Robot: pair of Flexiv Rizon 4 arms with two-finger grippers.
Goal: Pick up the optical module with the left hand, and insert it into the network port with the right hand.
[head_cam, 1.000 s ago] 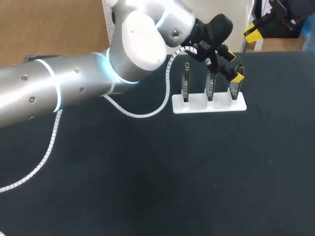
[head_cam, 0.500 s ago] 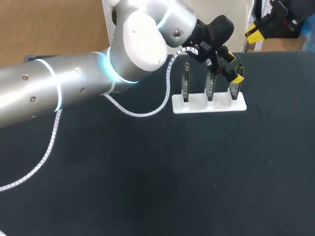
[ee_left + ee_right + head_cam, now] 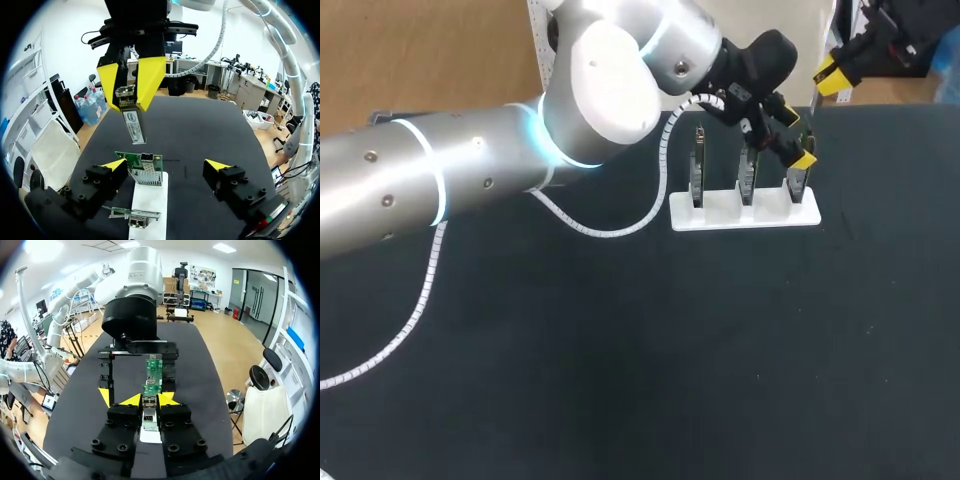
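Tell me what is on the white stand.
Three boards stand upright in a row on the stand. The left gripper, open, covers part of the rightmost board in the head view; their lower edges are sunk in the stand.

Colours as you'll see them:
- Table [image 3: 620, 380]: matte black, no pattern.
- Holder base [image 3: 745, 214]: plain white.
- 3 circuit boards [image 3: 747, 178]: green. The network port [image 3: 148, 176] on the board between the left tips is silver-grey metal.
- Left arm [image 3: 420, 190]: brushed silver with small dark screw dots and a glowing pale-cyan ring at the joint.
- Cable [image 3: 417, 300]: white spiral wrap.
- Left gripper [image 3: 165, 167]: black finger blocks, bright yellow tips.
- Right gripper [image 3: 129, 97]: black body, yellow fingers.
- Optical module [image 3: 134, 127]: silver-grey, with a white label carrying small dark print.
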